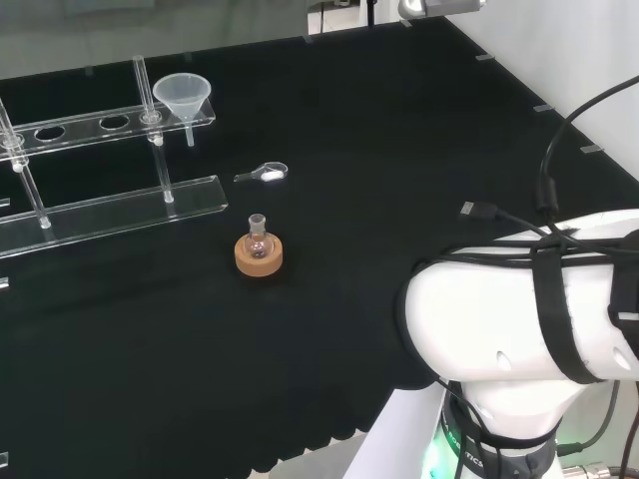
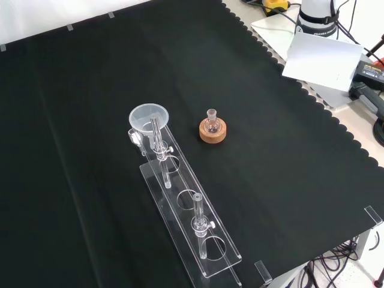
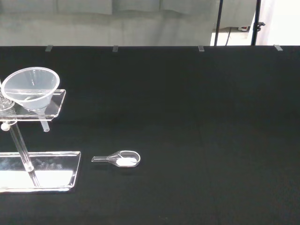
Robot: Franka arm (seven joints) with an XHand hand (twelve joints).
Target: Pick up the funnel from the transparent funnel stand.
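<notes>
The clear plastic cone-shaped funnel [image 1: 183, 96] sits in the end hole of the transparent acrylic funnel stand [image 1: 110, 125], its stem hanging below the top plate. It looks light, thin-walled and slick, so it should lift straight up; the wide rim seems the best place to pinch. Nearby on the black cloth surface [image 2: 90, 78] lie a small clear scoop [image 3: 119, 159] and a little round flask [image 2: 211, 122] on a cork ring [image 2: 213, 133]. Whether the robot hand is open or closed, I cannot tell.

Lab bench; black cloth [image 1: 399, 150]; clear funnel stand [image 2: 192, 225]; small flask on cork ring [image 1: 259, 254]; glass scoop [image 3: 119, 159]
</notes>
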